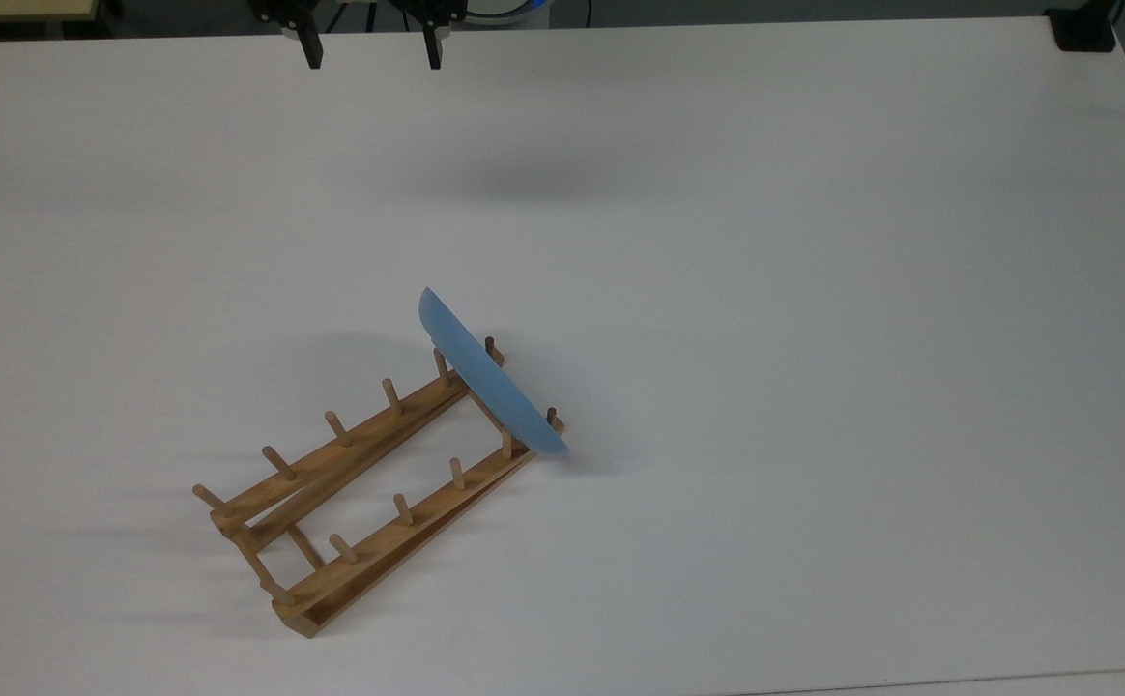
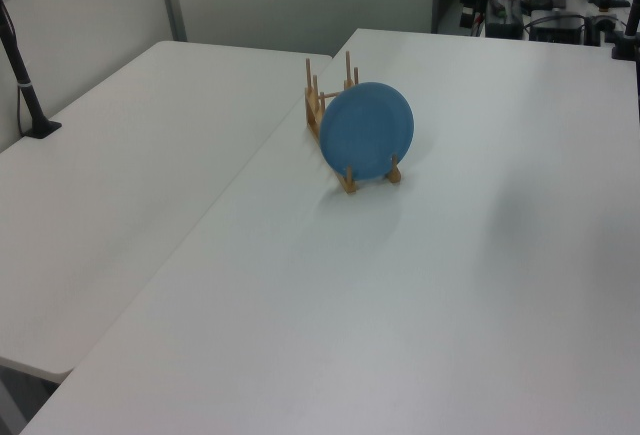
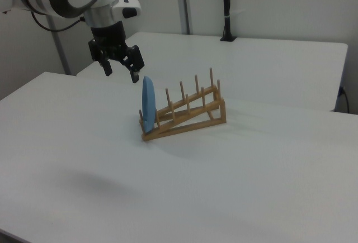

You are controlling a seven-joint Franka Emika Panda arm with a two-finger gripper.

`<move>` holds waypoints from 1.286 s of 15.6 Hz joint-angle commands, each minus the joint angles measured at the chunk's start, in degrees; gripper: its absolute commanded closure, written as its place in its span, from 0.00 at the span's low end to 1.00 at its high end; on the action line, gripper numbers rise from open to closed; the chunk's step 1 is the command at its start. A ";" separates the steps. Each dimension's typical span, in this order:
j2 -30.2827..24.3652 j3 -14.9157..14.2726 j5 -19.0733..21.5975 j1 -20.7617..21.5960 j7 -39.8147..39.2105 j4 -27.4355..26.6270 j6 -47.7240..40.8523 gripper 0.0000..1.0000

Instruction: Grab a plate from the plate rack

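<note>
The light-blue plate (image 1: 490, 377) stands on edge in the end slot of the wooden plate rack (image 1: 369, 483), at the end toward the top view's right. In the left view the plate (image 2: 367, 131) faces the camera and hides most of the rack (image 2: 330, 95). The right view has the plate (image 3: 147, 103) edge-on at the low end of the rack (image 3: 187, 112). My gripper (image 1: 370, 50) hangs open and empty at the top view's upper edge, far from the plate. In the right view the gripper (image 3: 120, 71) hovers high, up and to the left of the plate.
The rack sits on a wide white table (image 1: 814, 338). A second white table (image 2: 120, 195) adjoins it on the left view's left. A black post base (image 1: 1084, 29) stands at the top view's upper right corner.
</note>
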 commanded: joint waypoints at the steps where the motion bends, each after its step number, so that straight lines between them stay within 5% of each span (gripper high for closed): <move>1: -0.57 -0.69 -0.78 0.85 -1.60 -0.44 -0.60 0.00; 13: -0.57 -0.69 -3.67 0.58 -12.94 -0.53 -0.96 0.00; 17: 2.06 -0.08 -7.79 1.63 -10.49 0.52 0.36 0.01; 20: 3.47 -0.16 -9.31 3.48 -0.48 0.00 9.30 0.00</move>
